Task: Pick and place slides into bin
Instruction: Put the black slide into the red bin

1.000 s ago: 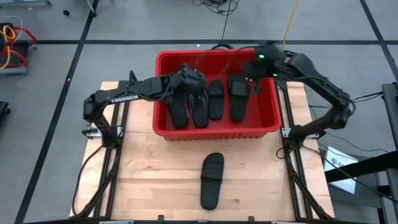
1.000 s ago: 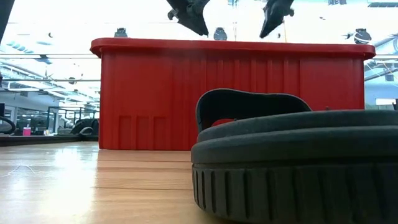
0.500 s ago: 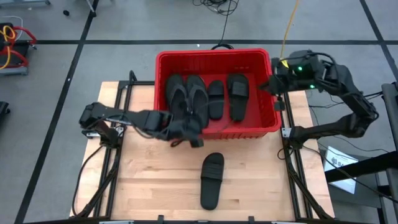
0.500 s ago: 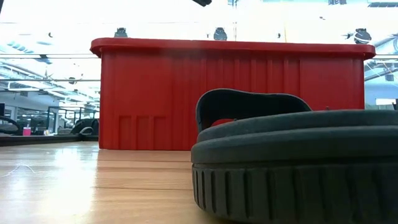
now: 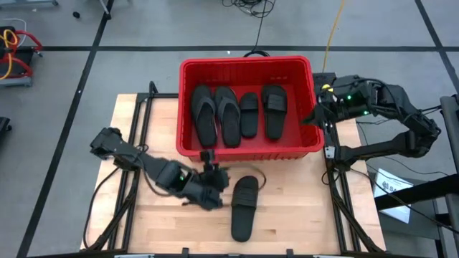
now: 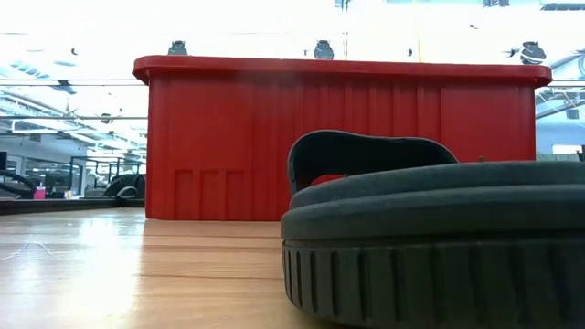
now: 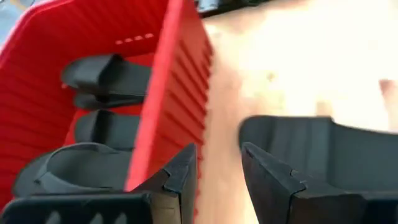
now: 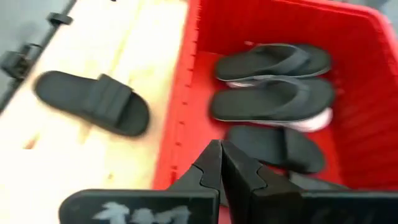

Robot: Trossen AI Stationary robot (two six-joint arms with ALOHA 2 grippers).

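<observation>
The left gripper [image 5: 214, 188] is well above the tabletop [image 5: 165, 222], in front of the red bin [image 5: 247, 152]. Its fingers [image 7: 180, 177] stand a little apart, with nothing between them. One black slide [image 5: 244, 208] lies flat on the tabletop well below these fingers, on the side away from the arm's base. In the left wrist view this slide [image 7: 336, 152] is beyond the fingertips and a little to one side, and the bin wall [image 7: 171, 106] is just past the other finger.

The slide on the tabletop is black, with a wide strap [image 5: 246, 192] and a ribbed sole edge [image 6: 430, 279]. It lies lengthwise, with the strap end toward the bin.

Four more black slides lie side by side in the bin, all well apart from the left fingers. Two are the thong kind [image 5: 203, 115] [image 5: 229, 115]. The third one [image 5: 249, 115] is shorter, and the fourth one [image 5: 273, 110] has a wide strap.

The right gripper [image 5: 315, 115] hangs at the right outer wall of the bin. Its fingers [image 8: 208, 168] are together and hold nothing; in the right wrist view they point at the bin rim [image 8: 186, 93], and the slides lie beyond them.
</observation>
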